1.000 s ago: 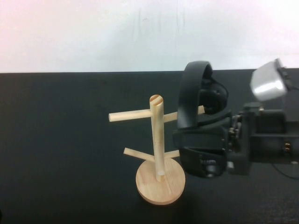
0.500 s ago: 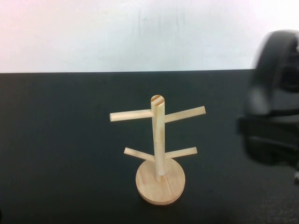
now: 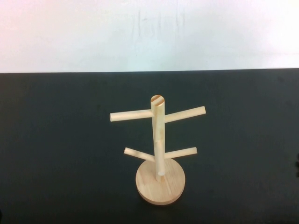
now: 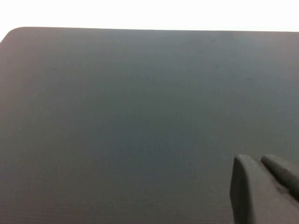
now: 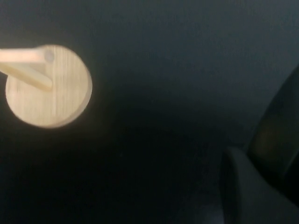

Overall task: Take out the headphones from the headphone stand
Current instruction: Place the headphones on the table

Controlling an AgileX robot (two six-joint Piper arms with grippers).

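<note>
The light wooden headphone stand (image 3: 158, 140) stands upright in the middle of the black table, and all its pegs are bare. Its round base (image 5: 60, 93) also shows in the right wrist view. Neither gripper shows in the high view. In the right wrist view my right gripper (image 5: 261, 177) is off to the right of the stand, with one dark finger (image 5: 243, 186) against a black curved part of the headphones (image 5: 280, 126). The rest of the headphones is out of view. My left gripper (image 4: 266, 172) hangs over bare table, its fingers together and empty.
The black table (image 3: 70, 163) ends at a white wall (image 3: 140, 32) at the back. The table's far edge and a rounded corner (image 4: 14, 32) show in the left wrist view.
My right gripper lifted the headphones off the stand's upper right peg and carried them right, out of the high view. The stand has not moved.
</note>
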